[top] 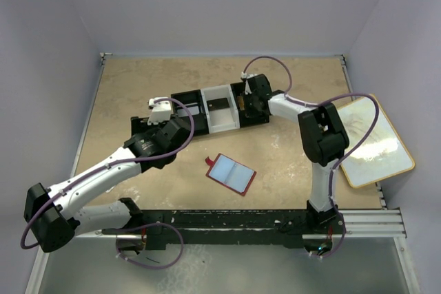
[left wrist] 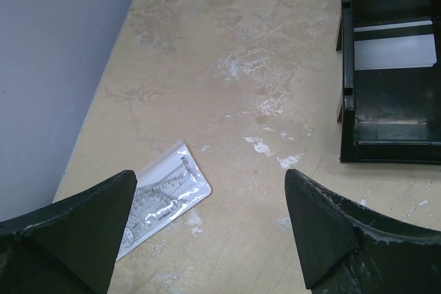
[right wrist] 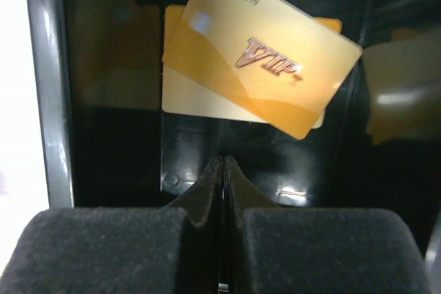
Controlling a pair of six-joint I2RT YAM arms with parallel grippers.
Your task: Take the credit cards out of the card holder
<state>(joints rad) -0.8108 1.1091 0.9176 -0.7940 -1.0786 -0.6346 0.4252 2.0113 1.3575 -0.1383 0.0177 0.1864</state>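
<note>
In the right black compartment of the tray [top: 222, 126]: the two gold credit cards [right wrist: 262, 67] lie flat and overlapped. The upper one is marked VIP and skewed across the lower.
Tray: black-and-white with three compartments, at the far middle of the table [top: 138, 87].
Card holder [top: 231, 173]: it lies open on the table, well apart from the tray. We see pale blue panels and make out no card in it.
Right gripper [right wrist: 224, 170]: jaws pressed together with nothing between them, tips just short of the cards.
Left gripper [left wrist: 210, 173]: spread wide and empty above the table, with a clear packet [left wrist: 162, 197] of drawing tools below it.
Handling: we judge the cards light, stiff, glossy and slick. Lying flat on a hard floor, they offer no face to pinch.
Where to hold: we would take the upper card by its overhanging corner or a raised edge, pinching across both faces.
Progress: we reckon the cards are already out of the holder.
</note>
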